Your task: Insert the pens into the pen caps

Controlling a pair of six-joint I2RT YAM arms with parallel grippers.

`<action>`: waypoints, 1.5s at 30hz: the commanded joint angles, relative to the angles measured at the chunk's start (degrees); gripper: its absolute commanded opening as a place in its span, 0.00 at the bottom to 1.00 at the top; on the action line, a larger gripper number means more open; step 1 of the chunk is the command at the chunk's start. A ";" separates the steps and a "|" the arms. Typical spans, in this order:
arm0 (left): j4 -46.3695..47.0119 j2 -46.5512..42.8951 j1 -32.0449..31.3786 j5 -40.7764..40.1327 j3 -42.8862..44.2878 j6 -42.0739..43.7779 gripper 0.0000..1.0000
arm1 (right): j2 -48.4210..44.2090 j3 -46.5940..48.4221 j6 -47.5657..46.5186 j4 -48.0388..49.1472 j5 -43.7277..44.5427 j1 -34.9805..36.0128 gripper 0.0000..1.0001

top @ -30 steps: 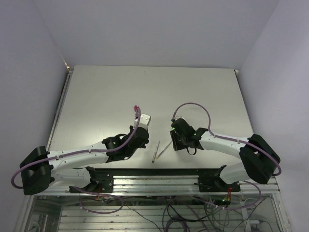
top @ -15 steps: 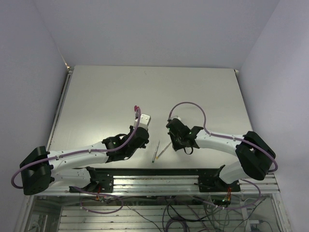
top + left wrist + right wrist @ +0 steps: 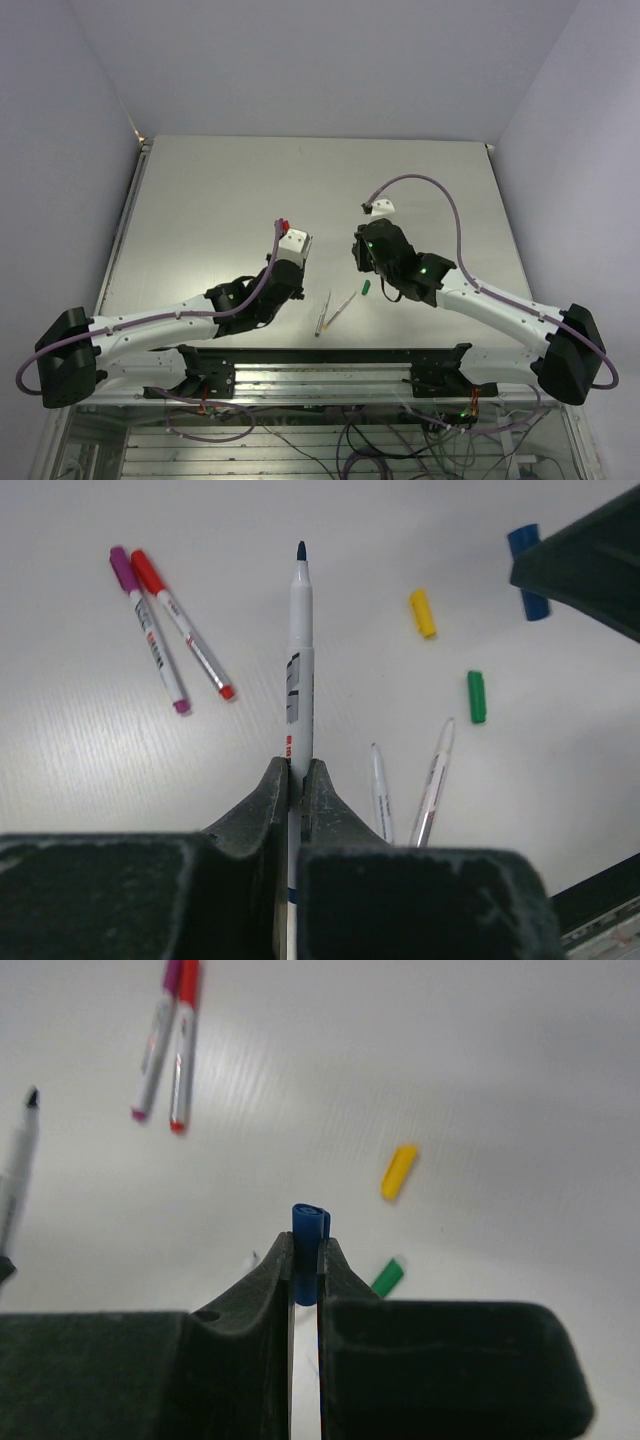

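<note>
My left gripper (image 3: 297, 765) is shut on a white pen (image 3: 300, 660) whose dark blue tip points away from it, above the table. The right gripper (image 3: 305, 1245) is shut on a blue pen cap (image 3: 309, 1222), held upright off the table. That cap (image 3: 527, 555) also shows at the left wrist view's upper right. A yellow cap (image 3: 423, 612) and a green cap (image 3: 476, 696) lie loose on the table. Two uncapped pens (image 3: 378, 790) (image 3: 434, 780) lie near the front edge. In the top view both grippers (image 3: 285, 285) (image 3: 368, 258) hang over the table's near middle.
A purple-capped pen (image 3: 148, 630) and a red-capped pen (image 3: 185, 625) lie side by side on the white table (image 3: 220, 190). The black rail (image 3: 320, 355) runs along the near edge, just in front of the two loose pens (image 3: 323, 311).
The right gripper has shut on the blue cap and lifted it up and back off the table. The left arm has risen slightly with its pen.
</note>
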 commanded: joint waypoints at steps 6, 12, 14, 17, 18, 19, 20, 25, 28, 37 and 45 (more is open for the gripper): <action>20.08 1.48 0.24 0.89 -1.35 5.18 0.07 | -5.26 -10.40 -4.21 37.15 -0.49 -7.05 0.00; 28.25 5.60 0.33 4.80 -0.64 5.48 0.07 | -4.63 -15.68 0.80 55.56 -10.09 -13.55 0.00; 29.55 7.12 0.41 5.83 -0.20 5.62 0.07 | -4.24 -16.95 1.21 59.96 -11.90 -13.66 0.00; 31.16 8.82 0.76 7.75 0.70 5.41 0.07 | -3.87 -18.77 2.28 66.25 -15.40 -13.72 0.00; 31.59 9.27 0.87 8.14 0.92 5.20 0.07 | -3.81 -19.17 2.61 67.87 -16.36 -13.67 0.00; 32.16 9.61 0.99 8.58 1.06 4.92 0.07 | -3.79 -19.62 3.09 69.74 -17.30 -13.68 0.00; 32.77 9.86 1.09 9.02 1.08 4.76 0.07 | -3.87 -20.02 3.70 70.43 -18.09 -13.68 0.00; 33.34 10.27 1.20 9.47 1.84 4.75 0.07 | -3.74 -21.89 6.58 74.42 -19.88 -13.67 0.00; 33.99 9.76 1.21 9.93 1.62 4.92 0.07 | -3.35 -22.72 7.47 75.66 -20.51 -13.63 0.00; 33.73 7.41 1.19 10.22 0.97 5.43 0.07 | -2.61 -23.37 8.15 76.06 -20.85 -13.60 0.00; 33.42 6.89 1.16 10.02 0.65 5.90 0.07 | -2.35 -23.72 8.46 76.37 -20.56 -13.64 0.00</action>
